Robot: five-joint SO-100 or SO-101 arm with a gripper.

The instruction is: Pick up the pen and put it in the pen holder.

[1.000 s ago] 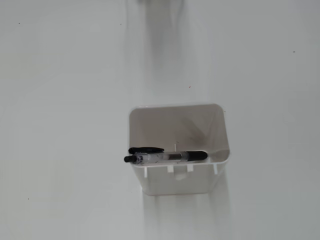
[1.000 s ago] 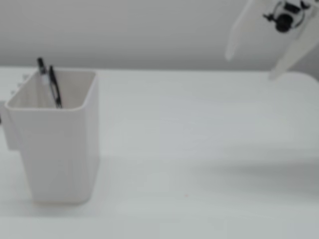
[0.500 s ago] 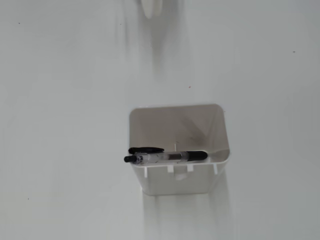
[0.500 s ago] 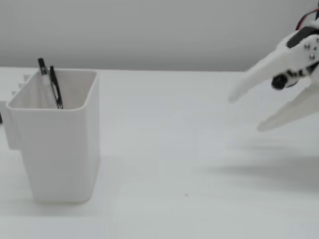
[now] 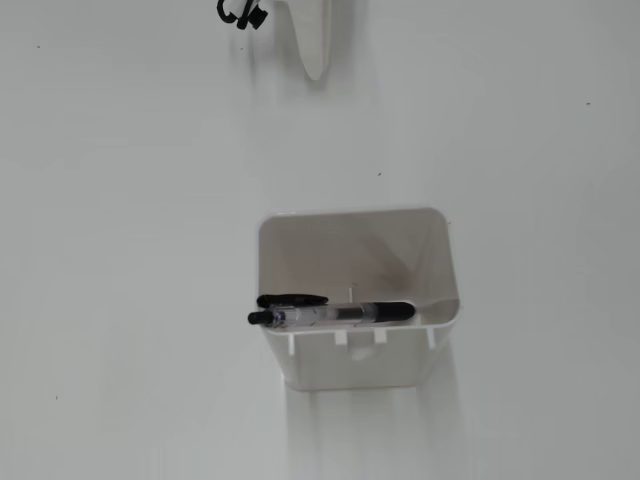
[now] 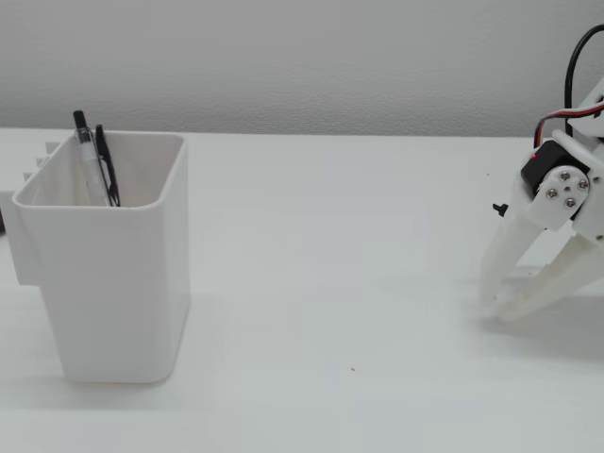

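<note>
A clear pen with a black tip, grip and clip (image 5: pixel 340 315) stands inside the white pen holder (image 5: pixel 446 262), leaning against its near rim. In the other fixed view the pen (image 6: pixel 91 162) leans against the holder's left inner wall, its top poking above the rim of the holder (image 6: pixel 113 283). My white gripper (image 6: pixel 497 307) is far to the right of the holder, fingertips down at the table and nearly touching, empty. Only one fingertip of the gripper (image 5: pixel 316 62) shows at the top edge of the top-down view.
The white table (image 6: pixel 340 283) is bare between holder and gripper. A black cable clip (image 5: pixel 242 14) lies at the top edge. Red and black wires (image 6: pixel 566 109) run along the arm.
</note>
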